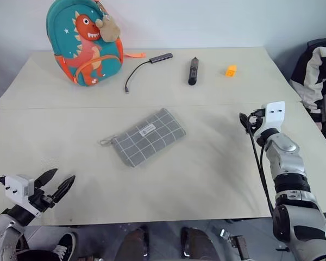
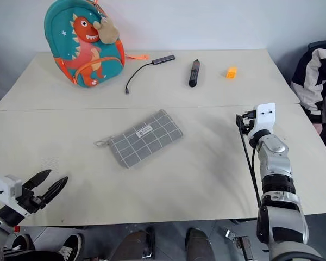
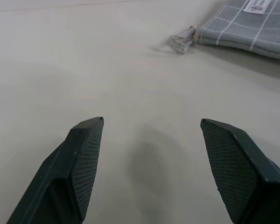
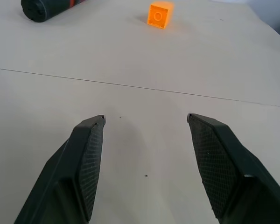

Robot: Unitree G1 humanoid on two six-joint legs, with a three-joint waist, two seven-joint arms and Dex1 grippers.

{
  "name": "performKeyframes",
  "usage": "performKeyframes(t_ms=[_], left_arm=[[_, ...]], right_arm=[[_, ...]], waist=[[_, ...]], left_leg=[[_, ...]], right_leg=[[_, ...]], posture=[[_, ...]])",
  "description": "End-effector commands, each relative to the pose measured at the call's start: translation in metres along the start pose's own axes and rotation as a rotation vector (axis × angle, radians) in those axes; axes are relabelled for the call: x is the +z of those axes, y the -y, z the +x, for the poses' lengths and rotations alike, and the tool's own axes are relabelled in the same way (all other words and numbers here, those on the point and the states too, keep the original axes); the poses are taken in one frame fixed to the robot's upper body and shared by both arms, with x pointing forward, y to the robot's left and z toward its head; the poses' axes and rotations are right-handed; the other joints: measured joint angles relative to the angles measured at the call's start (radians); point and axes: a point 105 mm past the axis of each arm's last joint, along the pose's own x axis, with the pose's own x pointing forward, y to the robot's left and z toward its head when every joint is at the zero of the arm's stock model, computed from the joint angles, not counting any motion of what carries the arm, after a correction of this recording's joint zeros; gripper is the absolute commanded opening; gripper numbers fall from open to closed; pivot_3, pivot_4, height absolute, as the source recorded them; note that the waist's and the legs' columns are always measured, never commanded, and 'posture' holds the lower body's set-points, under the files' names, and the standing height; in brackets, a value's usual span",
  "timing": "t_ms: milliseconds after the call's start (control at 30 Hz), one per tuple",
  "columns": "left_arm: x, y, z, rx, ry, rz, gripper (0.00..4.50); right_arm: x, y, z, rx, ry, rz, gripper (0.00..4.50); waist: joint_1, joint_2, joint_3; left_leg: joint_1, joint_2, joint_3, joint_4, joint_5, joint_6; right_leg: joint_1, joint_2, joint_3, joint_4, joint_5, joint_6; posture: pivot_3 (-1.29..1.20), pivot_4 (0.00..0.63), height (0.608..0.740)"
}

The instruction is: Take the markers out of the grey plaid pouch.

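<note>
Left gripper (image 1: 58, 182): two black fingers spread wide, nothing between them, low over the near left edge of the table.
Right gripper (image 4: 144, 122): black fingers parted, empty, hovering over bare tabletop on the right side.
Grey plaid pouch (image 1: 148, 136): flat rectangular grey fabric case with thin white grid lines and a small white label, lying flat mid-table. It looks zipped shut.
Zipper pull (image 3: 182, 41): small loop at the pouch's near left end, the end turned toward the left gripper.
Long axis: runs diagonally, from near-left up to far-right.
Direction from jaws: pouch lies ahead and to the right of the left gripper, to the left of the right gripper; both well apart from it.
Nearer arm: my guess is the left, since the pull end faces it.
Markers: none visible; presumably inside the pouch.
Table (image 1: 206, 174): pale beige top, seam across the middle.
Far edge: teal dinosaur backpack (image 1: 85, 43), dark cable with flat hub (image 1: 146, 64), thick black pen-like stick (image 1: 193, 70), small orange block (image 1: 231, 70).
</note>
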Motion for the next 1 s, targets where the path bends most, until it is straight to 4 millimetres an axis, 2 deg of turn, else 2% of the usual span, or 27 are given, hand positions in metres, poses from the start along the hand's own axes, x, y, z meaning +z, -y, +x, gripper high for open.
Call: performKeyframes(t_ms=[33, 167, 333, 533, 733, 800, 933, 1000], left_arm=[[0.010, 0.009, 0.004, -0.029, 0.028, 0.055, 3.54], [0.008, 0.009, 0.003, -0.013, -0.001, 0.093, 3.54], [0.019, 0.016, 0.005, -0.072, 0.067, 0.063, 3.54], [0.019, 0.020, 0.011, -0.076, 0.069, 0.060, 3.54], [0.024, 0.039, 0.032, -0.065, 0.105, -0.079, 3.54], [0.027, 0.042, 0.037, -0.074, 0.122, -0.128, 3.57], [0.030, 0.052, 0.039, -0.133, 0.113, -0.203, 3.57], [0.030, 0.053, 0.040, -0.139, 0.101, -0.234, 3.57]], right_arm=[[0.014, -0.004, -0.004, 0.012, 0.055, -0.023, 2.95], [0.011, -0.008, -0.007, 0.024, 0.039, -0.014, 2.95], [0.021, -0.017, -0.005, 0.062, 0.063, -0.046, 2.95], [0.030, -0.034, -0.007, 0.141, 0.112, -0.109, 2.95], [0.065, -0.098, -0.011, 0.388, 0.223, -0.021, 2.95], [0.074, -0.122, -0.014, 0.457, 0.258, -0.036, 2.31], [0.083, -0.163, -0.017, 0.531, 0.295, -0.043, 0.98], [0.085, -0.190, -0.021, 0.596, 0.312, -0.054, 0.28]], waist=[[0.000, 0.000, 0.000], [0.001, 0.000, 0.000], [0.000, 0.000, 0.000], [0.000, 0.000, 0.000], [0.000, -0.001, -0.001], [0.000, -0.001, -0.001], [0.000, -0.002, -0.001], [-0.001, -0.002, -0.001]], left_leg=[[0.000, 0.000, 0.000, 0.000, 0.000, 0.000], [0.000, 0.000, 0.001, 0.001, 0.000, 0.000], [0.000, 0.000, 0.002, 0.001, 0.000, 0.000], [0.000, 0.000, 0.003, 0.001, 0.000, 0.000], [0.000, 0.000, 0.004, 0.002, 0.000, 0.001], [0.001, 0.001, 0.004, 0.003, 0.000, 0.001], [0.001, 0.001, 0.004, 0.004, 0.000, 0.001], [0.001, 0.001, 0.004, 0.004, 0.000, 0.001]], right_leg=[[0.000, 0.000, 0.000, 0.000, 0.000, 0.000], [0.000, 0.000, 0.000, 0.000, 0.000, 0.000], [-0.001, 0.000, 0.002, 0.001, 0.001, 0.001], [-0.001, 0.000, 0.003, 0.001, 0.001, 0.000], [-0.001, 0.001, 0.004, 0.003, 0.001, 0.001], [-0.001, 0.002, 0.004, 0.004, 0.001, 0.001], [-0.001, 0.002, 0.004, 0.005, 0.001, 0.001], [-0.001, 0.002, 0.004, 0.006, 0.001, 0.001]], posture=[[0.00, 0.150, 0.740], [0.00, 0.150, 0.740], [0.00, 0.150, 0.740], [0.00, 0.150, 0.740], [0.00, 0.150, 0.740], [0.00, 0.150, 0.740], [0.00, 0.150, 0.740], [0.00, 0.150, 0.740]])
